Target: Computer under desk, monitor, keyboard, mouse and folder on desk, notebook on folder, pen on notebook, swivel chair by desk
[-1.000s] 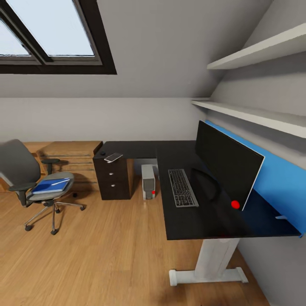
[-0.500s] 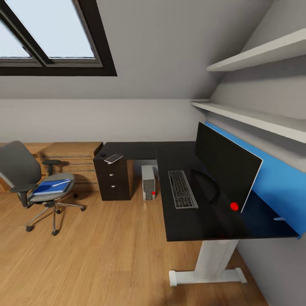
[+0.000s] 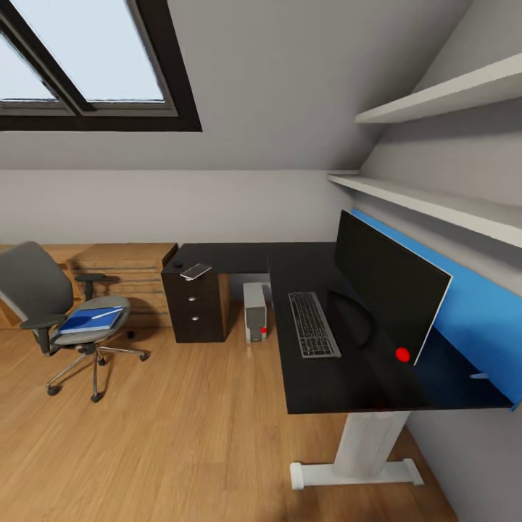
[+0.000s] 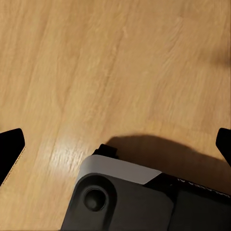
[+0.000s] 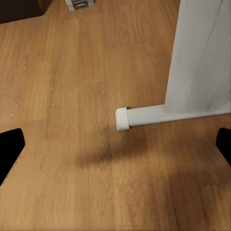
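- Head view: we look down on the L-shaped desk; its glossy black tabletop (image 3: 304, 377) stands on a white leg (image 3: 366, 442) against the right wall.
- The monitor (image 3: 388, 286) stands upright on the tabletop along the blue wall panel (image 3: 478, 312), with a red dot near its lower corner.
- The keyboard (image 3: 313, 324) lies flat on the tabletop just in front of the monitor.
- The computer (image 3: 254, 312) stands on the wooden floor (image 3: 181, 435) under the desk, beside the black drawer unit (image 3: 194, 310).
- On the far wing above the drawers lies the pale notebook (image 3: 195, 271), with the small black mouse (image 3: 178, 264) near it; we cannot make out the pen.
- The swivel chair (image 3: 54, 319) stands well apart from the desk, at the left, in front of a light wooden chest of drawers (image 3: 123, 272).
- The blue folder (image 3: 90, 320) lies on the chair seat.
- Left wrist view: we see the left end effector (image 4: 115, 149) over bare floor, its two dark fingertips (image 4: 10, 151) spread to opposite edges of the picture, nothing between them; a grey and black part of the robot (image 4: 130, 197) lies below.
- Right wrist view: the right end effector (image 5: 115, 151) is spread just as wide and holds nothing; beneath it are the floor and the foot of the white leg (image 5: 144, 116).
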Motion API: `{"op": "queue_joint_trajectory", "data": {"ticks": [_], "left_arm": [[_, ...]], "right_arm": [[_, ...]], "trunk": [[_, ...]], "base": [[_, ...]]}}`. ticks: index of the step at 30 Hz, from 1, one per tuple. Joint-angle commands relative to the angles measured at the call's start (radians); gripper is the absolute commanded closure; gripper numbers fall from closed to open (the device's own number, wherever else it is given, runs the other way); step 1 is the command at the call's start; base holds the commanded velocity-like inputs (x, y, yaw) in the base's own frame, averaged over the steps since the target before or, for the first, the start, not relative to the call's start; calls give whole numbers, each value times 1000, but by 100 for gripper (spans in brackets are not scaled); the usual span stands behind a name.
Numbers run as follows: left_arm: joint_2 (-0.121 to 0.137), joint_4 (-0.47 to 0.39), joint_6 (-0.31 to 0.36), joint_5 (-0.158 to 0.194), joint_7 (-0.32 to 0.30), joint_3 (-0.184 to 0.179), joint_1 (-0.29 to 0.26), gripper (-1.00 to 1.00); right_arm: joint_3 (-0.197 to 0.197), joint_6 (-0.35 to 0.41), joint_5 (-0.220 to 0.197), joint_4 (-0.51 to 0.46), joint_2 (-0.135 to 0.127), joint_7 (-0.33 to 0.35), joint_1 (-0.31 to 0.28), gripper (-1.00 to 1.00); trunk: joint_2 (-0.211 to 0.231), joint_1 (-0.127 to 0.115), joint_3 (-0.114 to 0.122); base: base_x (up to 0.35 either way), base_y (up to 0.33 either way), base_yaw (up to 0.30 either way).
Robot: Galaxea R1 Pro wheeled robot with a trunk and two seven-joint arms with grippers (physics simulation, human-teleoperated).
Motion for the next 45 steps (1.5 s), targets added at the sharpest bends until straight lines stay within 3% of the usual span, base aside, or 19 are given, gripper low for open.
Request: {"op": "queue_joint_trajectory", "data": {"ticks": [1,8,25,42,45], "left_arm": [[2,1,-10,9,7,-8,-1,-100],[2,6,-21,6,7,-8,-1,-100],[1,8,-22,11,7,-7,-1,-100],[0,8,-25,8,7,-7,-1,-100],[1,16,-82,8,7,-7,-1,-100]], "right_arm": [[3,-4,-11,1,2,4,-1,-100],[-2,-3,-16,23,23,-17,-2,-100],[-4,-5,-19,25,27,-18,-2,-100],[-2,-57,-17,27,40,-18,-1,-100],[-2,-58,-17,27,40,-18,-1,-100]], "trunk": [[-1,0,-1],[-1,0,-7],[-1,0,-20],[-1,0,-21],[-1,0,-21]], "base": [[80,214,135],[109,294,242],[164,276,218],[321,22,9],[333,25,0]]}}
